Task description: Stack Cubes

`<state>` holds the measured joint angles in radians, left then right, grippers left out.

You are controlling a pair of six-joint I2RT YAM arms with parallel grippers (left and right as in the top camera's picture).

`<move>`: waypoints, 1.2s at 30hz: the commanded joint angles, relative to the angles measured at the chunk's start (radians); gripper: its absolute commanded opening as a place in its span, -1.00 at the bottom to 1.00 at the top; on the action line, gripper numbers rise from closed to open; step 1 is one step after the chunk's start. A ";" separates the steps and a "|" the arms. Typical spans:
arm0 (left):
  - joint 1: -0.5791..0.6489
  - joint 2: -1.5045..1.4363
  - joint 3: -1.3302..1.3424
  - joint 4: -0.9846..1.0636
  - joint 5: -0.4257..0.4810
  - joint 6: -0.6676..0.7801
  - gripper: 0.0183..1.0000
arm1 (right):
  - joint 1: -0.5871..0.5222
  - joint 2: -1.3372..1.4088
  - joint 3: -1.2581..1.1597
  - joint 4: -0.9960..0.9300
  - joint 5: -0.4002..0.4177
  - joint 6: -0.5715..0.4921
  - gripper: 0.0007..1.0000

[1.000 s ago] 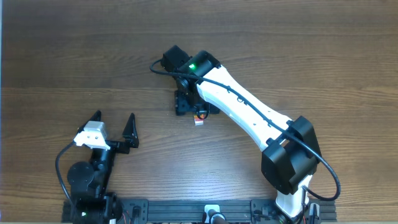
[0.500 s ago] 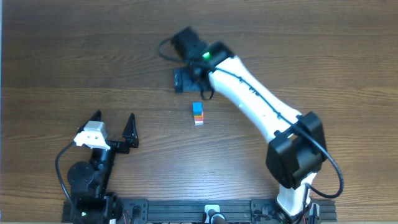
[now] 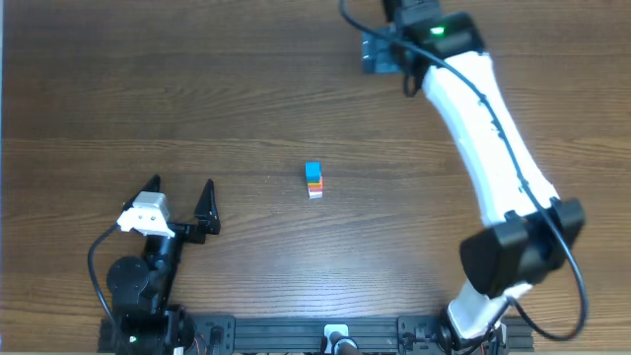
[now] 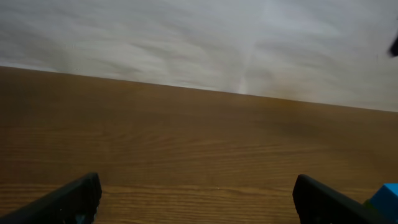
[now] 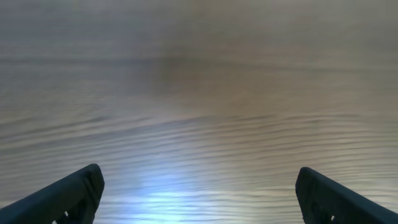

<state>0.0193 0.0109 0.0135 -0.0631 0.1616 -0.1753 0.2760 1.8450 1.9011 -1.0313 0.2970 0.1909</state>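
Observation:
A small stack of cubes [image 3: 314,180] stands mid-table, blue on top, orange beneath, a white one at the bottom. The blue cube [image 4: 387,200] also peeks in at the edge of the left wrist view. My left gripper [image 3: 180,194] rests open near the front left of the table, well left of the stack, nothing between its fingers [image 4: 68,199]. My right gripper [image 3: 380,51] hangs high toward the far edge, right of and beyond the stack, open over bare wood with its fingers [image 5: 62,193] wide apart.
The dark wooden tabletop [image 3: 118,89] spreads wide around the stack. A pale wall [image 4: 186,43] stands beyond the table's far edge in the left wrist view. The right arm's white link [image 3: 493,128] crosses the right side of the table.
My right gripper let go of the stack, lifted off it and swung away to the far right. The stack now stands uncovered. The left arm has not moved.

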 commanded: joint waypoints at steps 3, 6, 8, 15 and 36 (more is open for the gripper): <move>-0.004 -0.005 -0.008 0.003 0.005 0.014 1.00 | -0.119 -0.167 -0.027 0.026 0.066 -0.106 0.99; -0.004 -0.005 -0.008 0.003 0.005 0.014 1.00 | -0.169 -0.248 -0.092 0.069 0.021 -0.137 0.99; -0.004 -0.005 -0.008 0.003 0.005 0.014 1.00 | -0.199 -0.322 -0.164 0.106 -0.011 -0.141 0.99; -0.004 -0.005 -0.008 0.003 0.005 0.014 1.00 | -0.232 -0.605 -0.459 0.209 -0.062 -0.174 0.98; -0.004 -0.005 -0.008 0.003 0.005 0.014 1.00 | -0.341 -1.546 -1.325 0.630 -0.288 -0.170 0.98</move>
<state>0.0193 0.0109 0.0135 -0.0631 0.1616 -0.1753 -0.0433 0.3702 0.6285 -0.4210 0.0776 0.0246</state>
